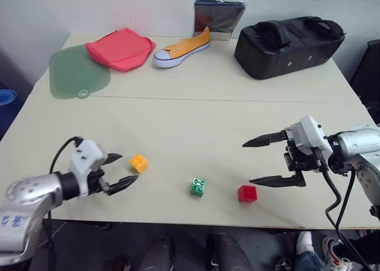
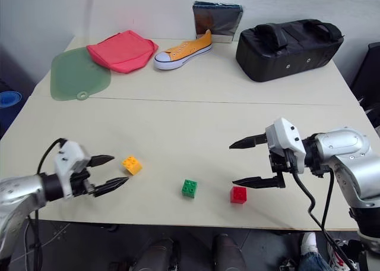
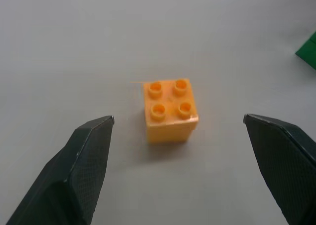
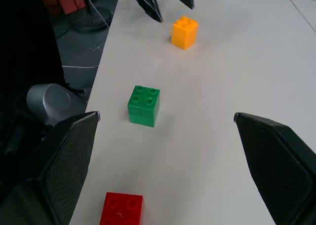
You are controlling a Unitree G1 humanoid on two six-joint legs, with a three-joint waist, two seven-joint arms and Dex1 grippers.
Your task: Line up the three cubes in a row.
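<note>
Three studded cubes rest near the table's front edge: a yellow-orange cube [image 1: 139,163] on the left, a green cube [image 1: 199,187] in the middle and a red cube [image 1: 247,193] on the right. My left gripper [image 1: 123,169] is open, low over the table just left of the yellow-orange cube [image 3: 169,109], which lies a little beyond its fingertips. My right gripper [image 1: 254,162] is open and points left, hovering above and just right of the red cube [image 4: 121,209]. The right wrist view looks along the green cube [image 4: 143,105] toward the yellow-orange cube [image 4: 184,32].
At the back of the table lie a green mat [image 1: 77,73], a red pouch [image 1: 120,47], an orange sneaker [image 1: 181,48], a silver packet [image 1: 217,16] and a black bag [image 1: 288,45]. A blue object [image 1: 7,98] sits beyond the left edge.
</note>
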